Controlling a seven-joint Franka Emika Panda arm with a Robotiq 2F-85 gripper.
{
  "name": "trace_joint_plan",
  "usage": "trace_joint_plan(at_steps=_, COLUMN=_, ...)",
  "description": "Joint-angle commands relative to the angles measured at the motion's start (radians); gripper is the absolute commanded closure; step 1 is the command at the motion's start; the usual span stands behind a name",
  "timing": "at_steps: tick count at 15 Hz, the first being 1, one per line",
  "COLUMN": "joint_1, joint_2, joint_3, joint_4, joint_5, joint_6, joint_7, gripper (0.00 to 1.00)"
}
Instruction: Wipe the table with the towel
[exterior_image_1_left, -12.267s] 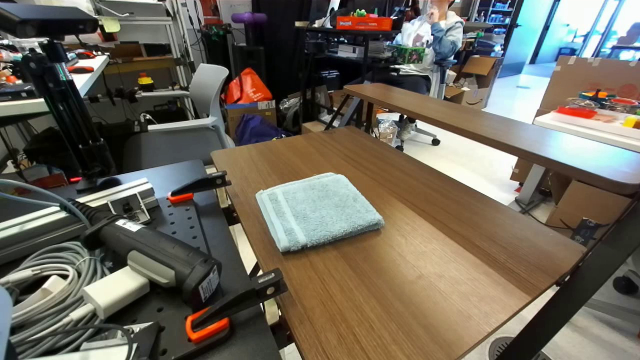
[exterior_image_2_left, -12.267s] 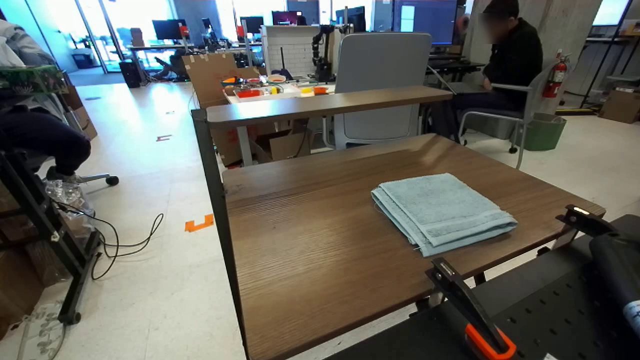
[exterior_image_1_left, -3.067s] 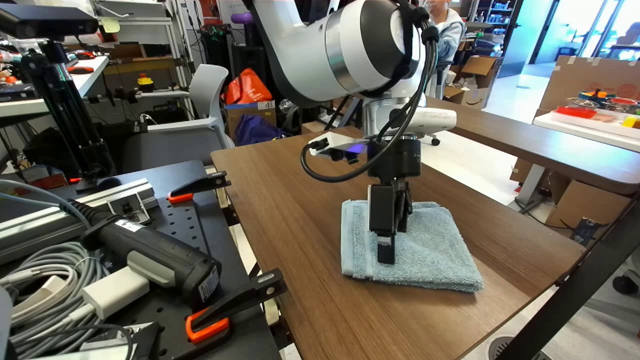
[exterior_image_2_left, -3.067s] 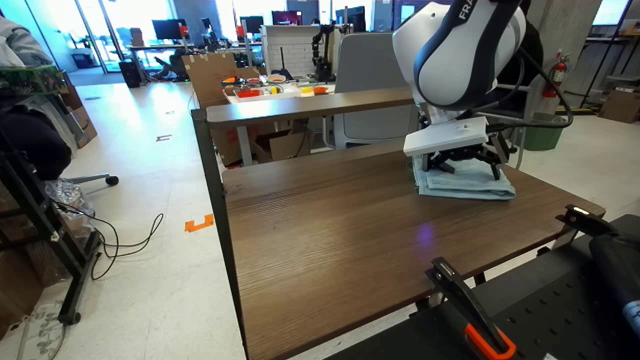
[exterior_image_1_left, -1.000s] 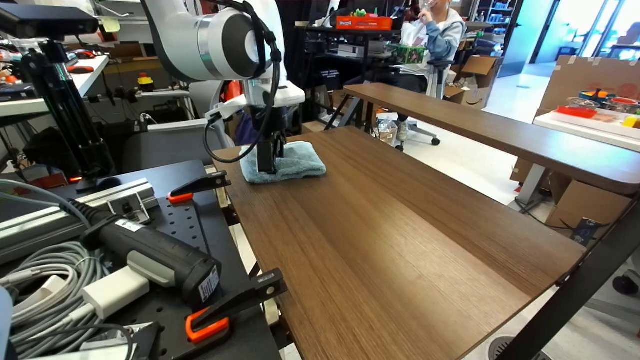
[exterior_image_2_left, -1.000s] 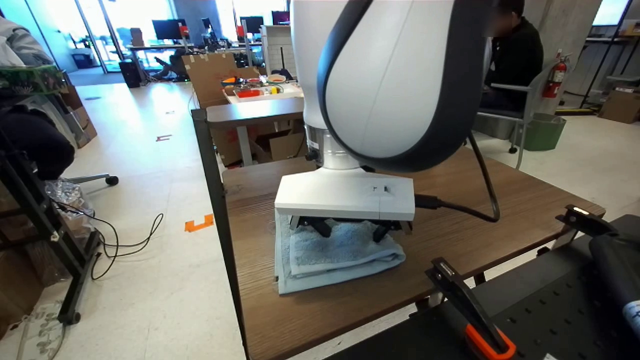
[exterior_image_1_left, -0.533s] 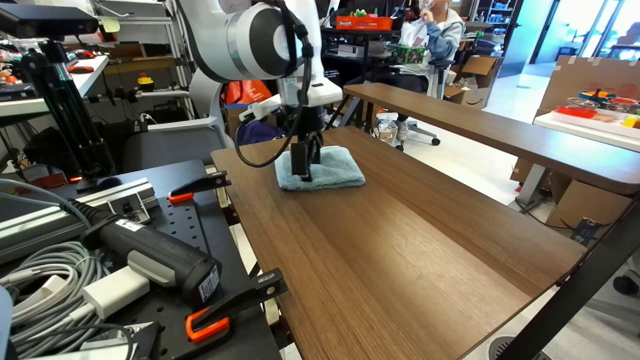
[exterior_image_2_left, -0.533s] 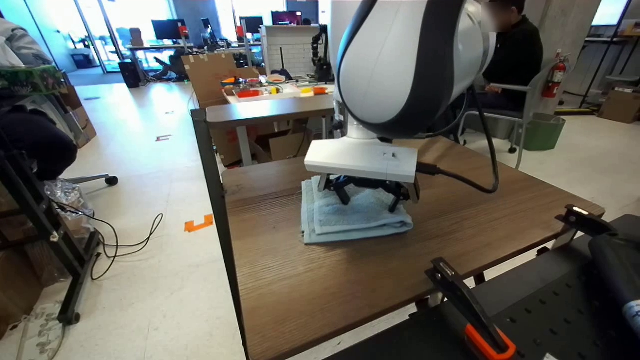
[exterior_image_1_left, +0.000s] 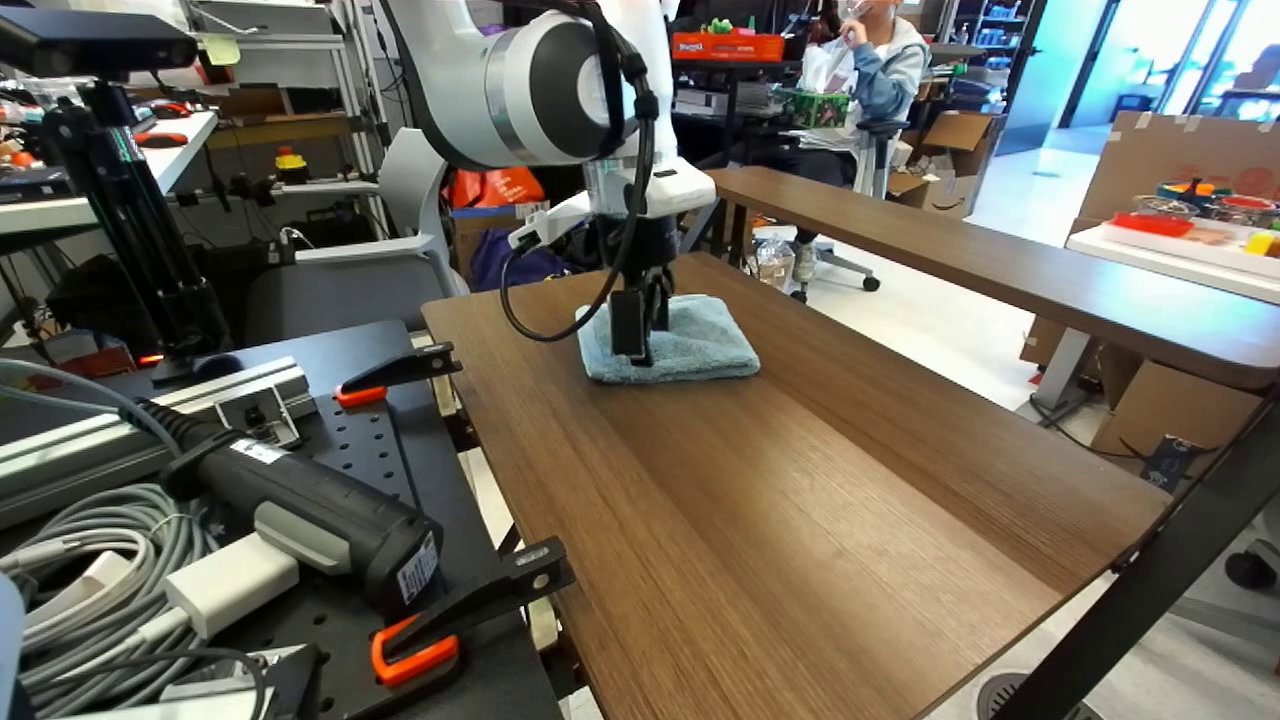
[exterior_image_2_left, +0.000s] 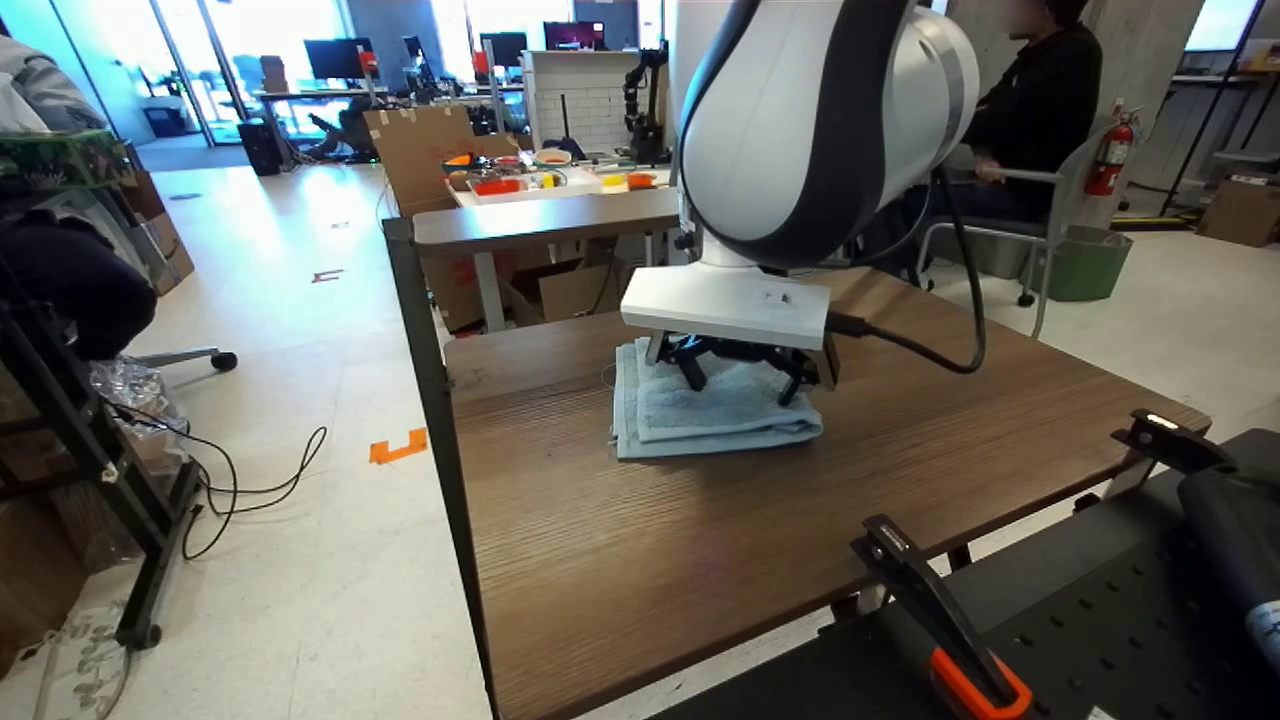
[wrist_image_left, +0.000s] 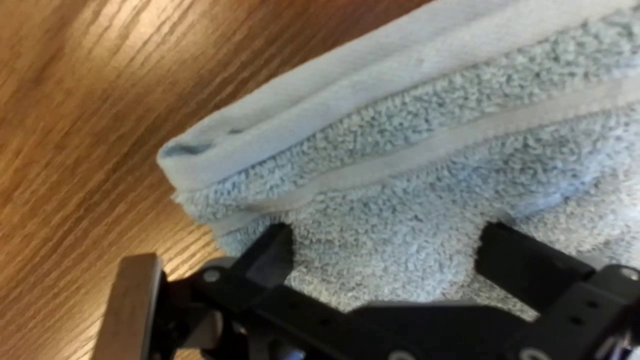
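The towel (exterior_image_2_left: 730, 415) lies folded on the table (exterior_image_2_left: 650, 580), in from its edges. I expect it light, limp and hard to harm; its pile should give under me, though the layers may creep over one another as I drag. My gripper (wrist_image_left: 385, 241) is spread, its fingers (wrist_image_left: 535, 271) well apart and seemingly pressed into the terry, pinching nothing. I'd bear down nearer the towel's middle than its hem, to keep it flat. Two clamps (exterior_image_1_left: 480, 605) stand along one table edge.
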Motion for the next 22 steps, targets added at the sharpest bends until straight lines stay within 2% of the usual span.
trace_joint_plan(at_steps=1, joint_1=-0.008, joint_2=0.051, joint_3=-0.002, joint_4=0.041, joint_5=0.048, joint_6=0.001, joint_7=-0.032, gripper=0.00)
trace_joint_plan(at_steps=2, joint_1=-0.029, joint_2=0.057, joint_3=0.014, joint_4=0.046, joint_5=0.061, joint_6=0.013, joint_7=-0.051, gripper=0.00)
trace_joint_plan(at_steps=4, joint_1=-0.028, joint_2=0.072, joint_3=0.057, joint_4=0.095, joint_5=0.097, joint_6=-0.026, joint_7=-0.067, gripper=0.00)
trace_joint_plan(at_steps=7, joint_1=-0.014, joint_2=0.094, joint_3=0.102, joint_4=0.163, joint_5=0.144, joint_6=-0.026, joint_7=-0.083, gripper=0.00)
trace_joint_plan(at_steps=9, joint_1=0.005, joint_2=0.128, joint_3=0.116, joint_4=0.236, joint_5=0.172, joint_6=-0.038, joint_7=-0.066, gripper=0.00)
trace_joint_plan(at_steps=14, joint_1=0.029, joint_2=0.213, joint_3=0.098, joint_4=0.379, joint_5=0.217, joint_6=-0.103, joint_7=-0.027, gripper=0.00)
trace_joint_plan(at_steps=16, joint_1=0.038, joint_2=0.199, joint_3=0.068, joint_4=0.362, joint_5=0.206, joint_6=-0.111, joint_7=-0.009, gripper=0.00)
trace_joint_plan(at_steps=18, joint_1=0.061, joint_2=0.154, joint_3=0.023, joint_4=0.298, joint_5=0.180, joint_6=-0.118, joint_7=0.010, gripper=0.00)
trace_joint_plan(at_steps=19, joint_1=0.052, joint_2=0.115, joint_3=0.004, joint_4=0.236, joint_5=0.168, joint_6=-0.115, joint_7=-0.006, gripper=0.00)
trace_joint_plan(at_steps=22, joint_1=0.085, joint_2=0.025, joint_3=-0.077, joint_4=0.100, joint_5=0.108, joint_6=-0.076, joint_7=-0.008, gripper=0.00)
